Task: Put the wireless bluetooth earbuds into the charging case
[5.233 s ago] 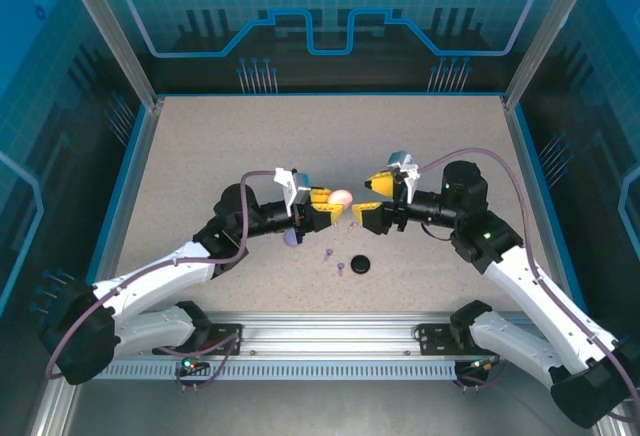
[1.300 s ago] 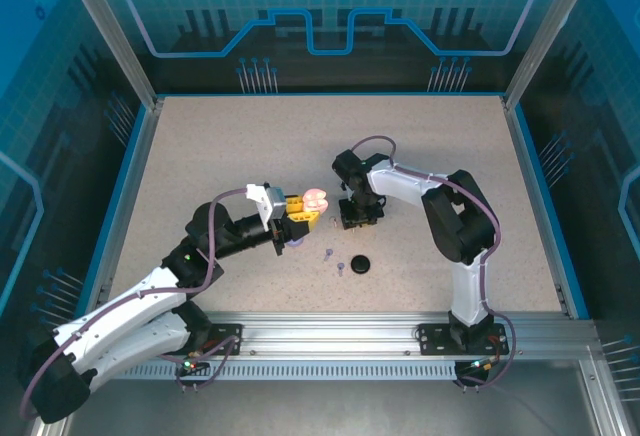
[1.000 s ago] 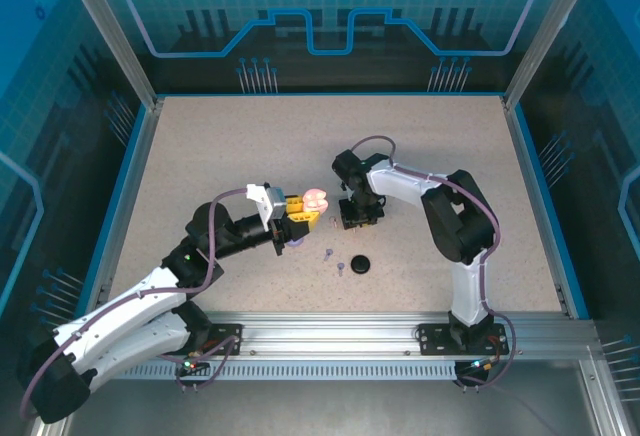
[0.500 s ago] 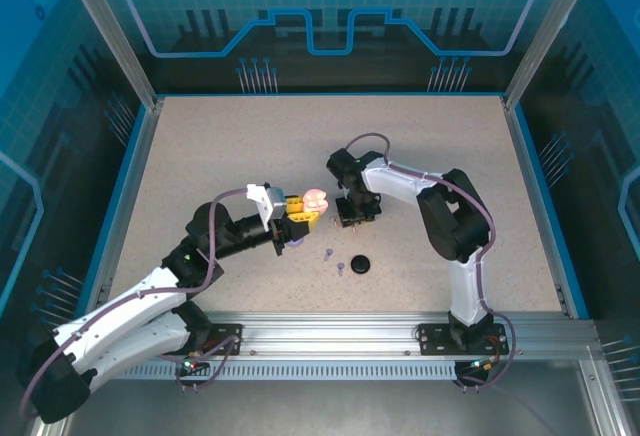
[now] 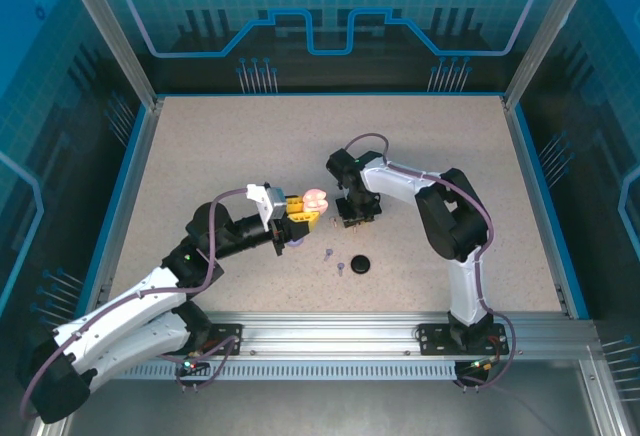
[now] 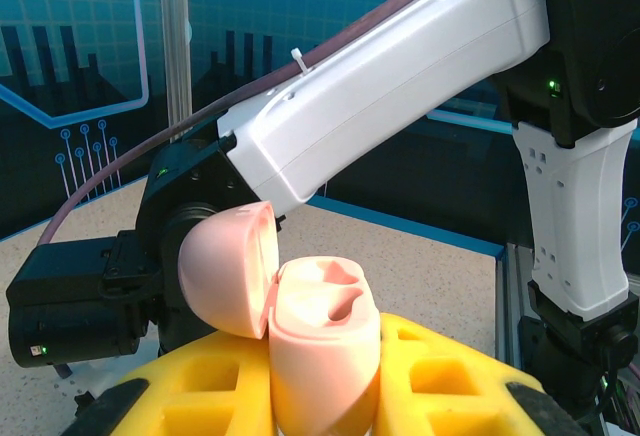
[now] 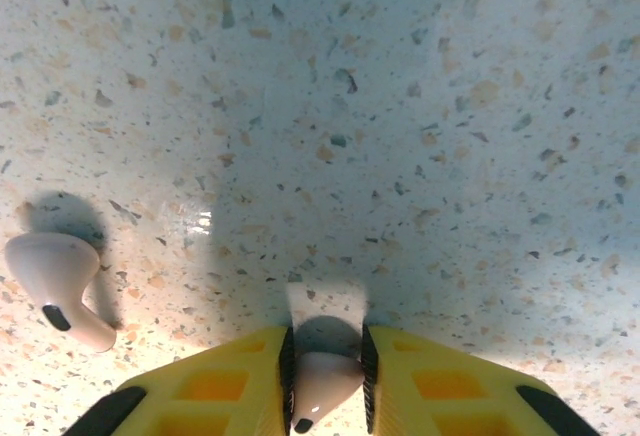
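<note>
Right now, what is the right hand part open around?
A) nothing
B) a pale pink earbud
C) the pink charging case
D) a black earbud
B: in the right wrist view the right hand is part open around a pale pink earbud; the pink charging case sits in the left hand.

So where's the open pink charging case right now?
The pink charging case sits clamped in the left claw, lid open, near the table's middle in the top view, just left of the right claw, part open around a pink earbud.
</note>
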Motion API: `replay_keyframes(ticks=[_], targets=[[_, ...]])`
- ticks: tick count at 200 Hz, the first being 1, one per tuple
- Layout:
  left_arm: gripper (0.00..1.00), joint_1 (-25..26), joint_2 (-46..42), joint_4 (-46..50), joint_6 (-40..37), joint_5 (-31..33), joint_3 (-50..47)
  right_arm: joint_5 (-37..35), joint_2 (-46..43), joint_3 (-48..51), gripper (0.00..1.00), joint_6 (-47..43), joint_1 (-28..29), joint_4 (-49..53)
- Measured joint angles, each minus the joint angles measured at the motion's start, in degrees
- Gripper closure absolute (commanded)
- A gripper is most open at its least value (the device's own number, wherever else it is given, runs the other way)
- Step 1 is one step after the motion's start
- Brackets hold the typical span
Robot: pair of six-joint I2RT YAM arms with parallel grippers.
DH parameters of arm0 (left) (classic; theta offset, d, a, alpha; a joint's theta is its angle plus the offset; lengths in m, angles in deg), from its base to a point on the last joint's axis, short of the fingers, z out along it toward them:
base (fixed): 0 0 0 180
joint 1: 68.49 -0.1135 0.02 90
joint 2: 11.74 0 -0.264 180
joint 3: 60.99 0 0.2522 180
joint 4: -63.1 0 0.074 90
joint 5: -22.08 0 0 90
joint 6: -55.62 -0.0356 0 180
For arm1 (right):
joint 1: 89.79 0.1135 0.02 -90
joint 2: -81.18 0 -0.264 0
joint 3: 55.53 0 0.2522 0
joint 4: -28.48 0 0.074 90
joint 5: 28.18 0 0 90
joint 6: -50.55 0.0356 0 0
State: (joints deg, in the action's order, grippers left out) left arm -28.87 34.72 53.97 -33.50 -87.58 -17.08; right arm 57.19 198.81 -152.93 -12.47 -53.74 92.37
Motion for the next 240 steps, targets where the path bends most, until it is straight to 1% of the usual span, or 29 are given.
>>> replay_keyframes(ticks=[67,112,130,159,181,200,240], targets=[[0.95,0.0,0.2,-0.1,0.0,0.6,-0.1,0.1,-1.8,1.8,0.77,0.0,0.1,-0.1],[0.95,0.0,2.6,-1.9,0.1,1.1,-2.4,0.0,-7.9,3.5,0.78,0.0,0.0,-0.5],[0.95,0.0,4.0,-3.0,0.3,1.7,-3.1,-0.4,-12.6,5.5,0.78,0.0,-0.1,-1.2],[0.96,0.0,6.5,-6.1,0.7,2.6,-3.8,-1.1,-23.1,8.0,0.79,0.7,-0.8,-1.8],[0.96,0.0,9.5,-9.3,0.7,3.8,-4.1,-1.0,-32.0,9.0,0.79,1.4,-1.5,-3.1],[0.96,0.0,12.6,-12.0,0.7,4.9,-4.1,-0.5,-38.0,9.7,0.79,2.1,-1.7,-4.3],[0.96,0.0,19.1,-16.5,0.7,5.5,-4.1,1.7,-45.7,10.3,0.80,4.1,-1.7,-6.0]])
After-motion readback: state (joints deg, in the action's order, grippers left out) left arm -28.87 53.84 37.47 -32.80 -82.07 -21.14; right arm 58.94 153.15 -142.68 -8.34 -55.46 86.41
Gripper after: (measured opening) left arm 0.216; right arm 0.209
